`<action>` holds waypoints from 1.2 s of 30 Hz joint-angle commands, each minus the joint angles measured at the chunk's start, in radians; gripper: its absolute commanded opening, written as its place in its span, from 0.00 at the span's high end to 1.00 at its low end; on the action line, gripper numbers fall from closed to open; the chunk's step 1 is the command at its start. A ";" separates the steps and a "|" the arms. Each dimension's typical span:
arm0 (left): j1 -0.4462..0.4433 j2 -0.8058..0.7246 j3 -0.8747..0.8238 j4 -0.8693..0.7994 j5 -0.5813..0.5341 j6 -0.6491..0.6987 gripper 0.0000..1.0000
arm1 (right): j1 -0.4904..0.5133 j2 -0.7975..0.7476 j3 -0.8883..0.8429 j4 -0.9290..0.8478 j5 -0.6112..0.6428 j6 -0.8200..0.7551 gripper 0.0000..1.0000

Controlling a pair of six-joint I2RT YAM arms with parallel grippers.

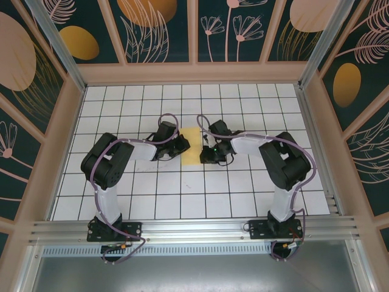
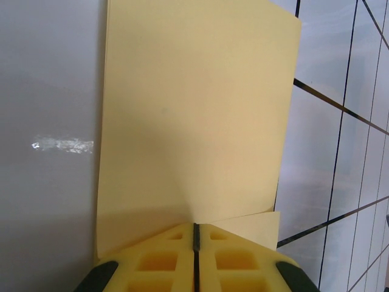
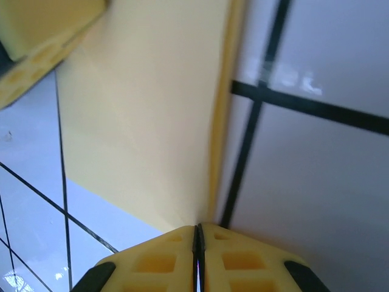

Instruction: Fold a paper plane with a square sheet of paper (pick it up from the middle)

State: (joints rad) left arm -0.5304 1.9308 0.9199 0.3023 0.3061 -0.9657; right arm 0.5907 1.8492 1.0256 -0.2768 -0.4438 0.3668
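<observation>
The paper (image 1: pixel 191 146) lies on the table (image 1: pixel 243 194), between my two grippers. From above it reads as a narrow upright strip, not a square. In the left wrist view a second layer (image 2: pixel 258 226) peeks out under the top one near the fingertips. I judge the first fold in half to be made, or being pressed home. I see no folded nose corners, no wings and no dart shape. Most of the plane is left to do.

The left gripper (image 1: pixel 180 146) sits at the paper's left edge, its jaws clenched. In its own view the fingertips (image 2: pixel 196 230) meet on the near edge of the paper, and faint wrinkles fan out from that spot, so I take it as a pinch. The right gripper (image 1: pixel 209 152) is at the paper's right side, also clenched. Its tips (image 3: pixel 198 230) close right where the folded edge runs in, and it looks pinched too, though I'm less sure.

A yellow finger (image 3: pixel 36 67) of the left gripper shows just across the paper in the right wrist view.

What crowds the paper is my own arms, close on both sides and leaving little room to swing a flap over. The walls (image 1: pixel 194 73) stand well apart from the paper.
</observation>
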 commanded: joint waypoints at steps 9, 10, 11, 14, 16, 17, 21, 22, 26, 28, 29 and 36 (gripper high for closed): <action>0.005 -0.038 -0.009 0.033 -0.001 0.021 0.90 | -0.038 -0.124 -0.016 0.070 -0.035 0.043 0.88; 0.004 -0.064 -0.007 0.040 -0.001 0.023 0.89 | -0.037 -0.121 -0.007 0.089 -0.024 0.052 0.87; 0.005 -0.085 -0.001 0.041 0.003 0.025 0.88 | -0.038 -0.116 0.003 0.107 -0.012 0.060 0.87; 0.004 -0.123 -0.003 0.068 0.020 0.010 0.85 | -0.038 -0.080 0.044 0.143 0.015 0.078 0.84; 0.004 -0.133 -0.013 0.077 0.028 0.000 0.83 | -0.038 -0.051 0.074 0.158 0.022 0.086 0.81; 0.004 -0.138 -0.023 0.080 0.023 -0.006 0.83 | -0.038 -0.038 0.082 0.171 0.023 0.088 0.79; 0.004 -0.159 -0.063 0.083 -0.015 -0.020 0.83 | -0.038 -0.008 0.106 0.185 0.031 0.084 0.72; 0.004 -0.164 -0.073 0.082 -0.023 -0.025 0.83 | -0.038 -0.006 0.105 0.184 0.043 0.078 0.69; 0.004 -0.189 -0.119 0.110 -0.039 -0.052 0.82 | -0.037 0.000 0.096 0.189 0.027 0.032 0.56; 0.004 -0.196 -0.138 0.122 -0.044 -0.067 0.82 | -0.038 0.020 0.109 0.181 -0.010 0.007 0.55; 0.004 -0.200 -0.148 0.128 -0.047 -0.073 0.81 | -0.037 0.032 0.113 0.180 -0.017 0.002 0.56; 0.004 -0.192 -0.195 0.218 0.007 -0.129 0.77 | -0.038 0.086 0.128 0.209 -0.060 0.015 0.72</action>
State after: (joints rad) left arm -0.5293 1.7527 0.7410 0.4465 0.2867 -1.0554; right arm 0.5522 1.9182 1.1240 -0.1009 -0.4622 0.3943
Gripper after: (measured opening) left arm 0.226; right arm 0.285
